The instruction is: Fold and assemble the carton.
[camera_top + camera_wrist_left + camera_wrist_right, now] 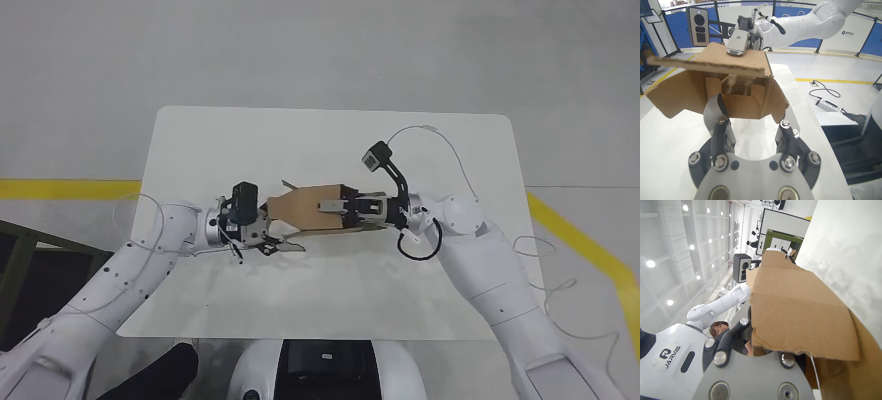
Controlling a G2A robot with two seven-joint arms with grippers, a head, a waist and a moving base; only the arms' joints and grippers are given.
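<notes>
Carton (305, 205) is pinched by its top panel in the right gripper (335, 207). One finger (736, 44) lies flat on top of the panel and the other goes in under it, mostly hidden, so the jaws are closed on the cardboard at that end. At the opposite end the left gripper (751, 108) is spread wide and holds nothing. One of its fingers (710, 111) lies against a folded-in lower flap at the mouth, the other stands just outside a side flap, and the box mouth sits between and just beyond them.

Plain brown cardboard faces both wrist cameras. A dark logo (848, 33) with lettering is printed on a white wall panel far beyond the table (330, 130).

The carton hangs over the middle of the table, between the two grippers. Its long axis runs along the table's long side, from arm to arm. The open mouth points at the left gripper. The top flap sticks out level toward that gripper, the side flaps splay outward, and two small inner flaps are folded across the lower part of the opening. The other end points at the right gripper, with a ragged-edged flap close to that wrist. The bottom is clear of the tabletop. A grey power brick (827, 103) lies on the floor off the table's side.
</notes>
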